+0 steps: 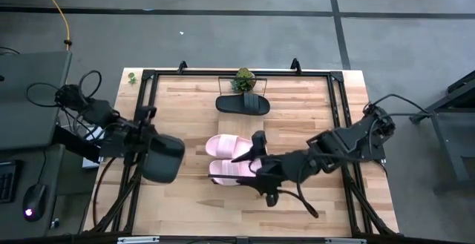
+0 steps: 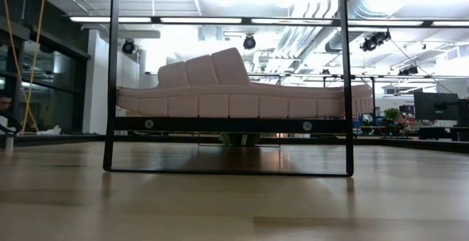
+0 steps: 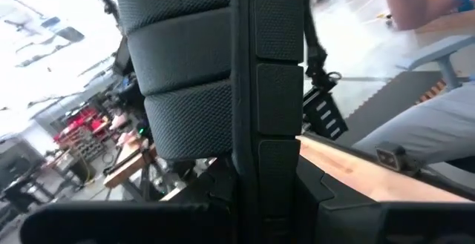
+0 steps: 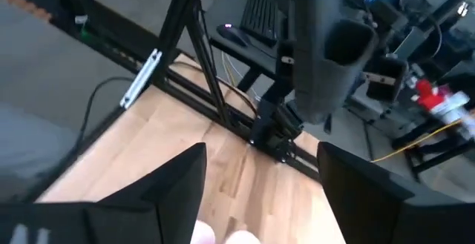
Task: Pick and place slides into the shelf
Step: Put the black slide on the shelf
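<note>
High view: the left gripper [image 1: 152,149] grips a black ribbed slide sandal [image 1: 161,159]; carry it level toward the shelf. The right gripper [image 1: 256,151] is spread empty above the pale pink slides [image 1: 228,159].

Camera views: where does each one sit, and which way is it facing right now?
High view: overhead, looking straight down on the table; both arms show, with the left gripper and right gripper.
Low view: at table height, looking level across at a pink slide on the shelf; no arm shows.
Left wrist view: on the left arm, facing the black slide it grips.
Right wrist view: on the right arm, looking over the tabletop past its open fingers.
Shared: the right wrist and high views also show that black slide.
</note>
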Robot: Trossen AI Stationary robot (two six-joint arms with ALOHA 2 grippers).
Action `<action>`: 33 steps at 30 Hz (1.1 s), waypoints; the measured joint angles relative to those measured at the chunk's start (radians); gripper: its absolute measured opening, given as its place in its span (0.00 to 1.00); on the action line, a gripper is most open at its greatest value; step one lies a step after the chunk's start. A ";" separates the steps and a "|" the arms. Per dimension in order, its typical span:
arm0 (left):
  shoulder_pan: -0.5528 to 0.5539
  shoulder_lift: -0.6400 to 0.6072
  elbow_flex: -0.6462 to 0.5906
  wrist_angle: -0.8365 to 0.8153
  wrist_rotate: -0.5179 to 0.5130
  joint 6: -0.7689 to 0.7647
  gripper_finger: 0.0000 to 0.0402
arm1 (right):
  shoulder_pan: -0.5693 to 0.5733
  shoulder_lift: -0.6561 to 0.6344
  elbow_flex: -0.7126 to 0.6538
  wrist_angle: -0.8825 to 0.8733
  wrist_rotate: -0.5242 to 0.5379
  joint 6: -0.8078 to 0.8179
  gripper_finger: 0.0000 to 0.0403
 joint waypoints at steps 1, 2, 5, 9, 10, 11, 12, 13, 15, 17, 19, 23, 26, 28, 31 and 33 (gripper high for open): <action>0.000 0.004 -0.008 0.017 0.015 0.002 0.13 | -0.009 0.000 0.000 0.003 -0.015 0.023 0.62; 0.000 0.012 -0.012 0.029 0.041 0.005 0.13 | -0.018 0.000 0.000 0.003 -0.035 0.054 0.62; 0.000 0.028 -0.013 0.038 0.136 0.045 0.13 | -0.050 0.000 0.000 0.006 -0.127 0.158 0.62; 0.000 0.043 -0.013 0.035 0.288 0.112 0.13 | -0.094 0.000 0.000 0.014 -0.282 0.290 0.62; 0.000 0.044 -0.014 0.030 0.313 0.122 0.13 | -0.104 0.000 0.000 0.023 -0.320 0.315 0.62; 0.000 0.049 -0.014 0.028 0.338 0.133 0.13 | -0.115 0.004 0.000 0.036 -0.354 0.335 0.62; 0.000 0.051 -0.014 0.027 0.363 0.144 0.13 | -0.123 0.006 0.000 0.049 -0.381 0.351 0.62; 0.000 0.053 -0.014 0.023 0.384 0.158 0.13 | -0.129 0.009 0.000 0.056 -0.404 0.367 0.62; 0.000 0.058 -0.014 0.013 0.416 0.182 0.13 | -0.142 0.024 0.000 0.091 -0.438 0.395 0.62; 0.000 0.075 -0.014 0.013 0.452 0.205 0.13 | -0.151 0.039 -0.001 0.097 -0.462 0.407 0.62; 0.000 0.081 -0.014 0.012 0.481 0.236 0.13 | -0.161 0.056 -0.001 0.118 -0.494 0.416 0.62; 0.000 0.100 -0.014 0.012 0.527 0.296 0.13 | -0.184 0.096 -0.001 0.158 -0.566 0.421 0.62; 0.000 0.104 -0.014 0.009 0.545 0.328 0.13 | -0.204 0.127 -0.001 0.212 -0.633 0.422 0.62; 0.000 0.114 -0.014 0.010 0.552 0.343 0.13 | -0.222 0.144 -0.001 0.258 -0.688 0.436 0.62; 0.000 0.116 -0.014 0.007 0.570 0.367 0.13 | -0.246 0.170 -0.001 0.314 -0.762 0.452 0.62; 0.000 0.126 -0.014 0.007 0.579 0.377 0.13 | -0.258 0.186 -0.001 0.360 -0.788 0.462 0.62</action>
